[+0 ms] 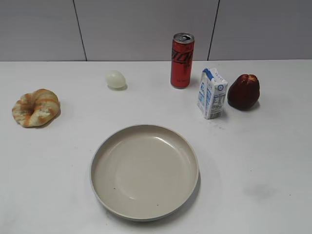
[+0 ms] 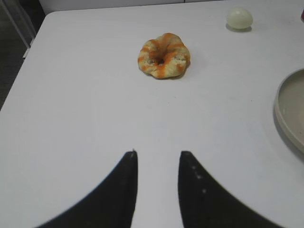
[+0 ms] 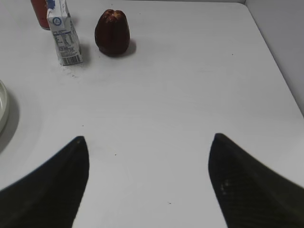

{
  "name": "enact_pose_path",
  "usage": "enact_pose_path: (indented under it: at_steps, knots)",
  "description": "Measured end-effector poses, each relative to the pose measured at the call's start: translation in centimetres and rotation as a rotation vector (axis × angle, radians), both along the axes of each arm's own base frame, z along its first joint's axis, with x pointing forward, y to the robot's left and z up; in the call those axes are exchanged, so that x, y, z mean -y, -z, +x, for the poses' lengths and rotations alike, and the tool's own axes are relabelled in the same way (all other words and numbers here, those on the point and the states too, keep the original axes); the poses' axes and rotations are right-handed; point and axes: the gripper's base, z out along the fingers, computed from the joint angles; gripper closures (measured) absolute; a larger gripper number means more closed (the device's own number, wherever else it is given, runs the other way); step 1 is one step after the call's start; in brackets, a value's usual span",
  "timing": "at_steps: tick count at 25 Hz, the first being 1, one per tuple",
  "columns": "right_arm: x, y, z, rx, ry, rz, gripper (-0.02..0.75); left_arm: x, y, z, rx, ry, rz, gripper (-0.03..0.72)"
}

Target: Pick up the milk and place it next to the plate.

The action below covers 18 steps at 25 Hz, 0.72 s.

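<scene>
The milk (image 1: 212, 93) is a small white carton with a blue top, upright at the back right, between a red can and a dark red fruit. It also shows in the right wrist view (image 3: 64, 35) at the top left. The beige plate (image 1: 105, 187) lies at the front middle; its edge shows in the left wrist view (image 2: 289, 118) and in the right wrist view (image 3: 2, 107). My right gripper (image 3: 149, 142) is open wide and empty over bare table, well short of the milk. My left gripper (image 2: 158, 154) is open and empty, short of a bread ring. Neither gripper shows in the exterior view.
A tall red soda can (image 1: 182, 60) stands behind the milk. A dark red fruit (image 1: 243, 91) sits right of it. A pale egg (image 1: 116, 79) lies at the back, a bread ring (image 1: 35, 107) at the left. The table's right edge (image 3: 280, 71) is near.
</scene>
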Motion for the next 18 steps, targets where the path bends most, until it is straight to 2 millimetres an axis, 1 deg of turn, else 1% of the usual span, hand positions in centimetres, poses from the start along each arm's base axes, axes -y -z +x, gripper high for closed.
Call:
enact_pose_path:
  at_steps: [14, 16, 18]
  knots:
    - [0.0, 0.0, 0.0, 0.001, 0.0, 0.001, 0.146, 0.0, 0.0, 0.0, 0.0, 0.0, 0.0, 0.461]
    - [0.0, -0.3, 0.1, 0.015, 0.0, 0.002, 0.146, 0.0, 0.0, 0.0, 0.0, 0.0, 0.0, 0.461]
    - [0.0, -1.3, 0.5, 0.085, 0.002, 0.005, 0.146, 0.0, 0.0, 0.0, 0.0, 0.0, 0.0, 0.461]
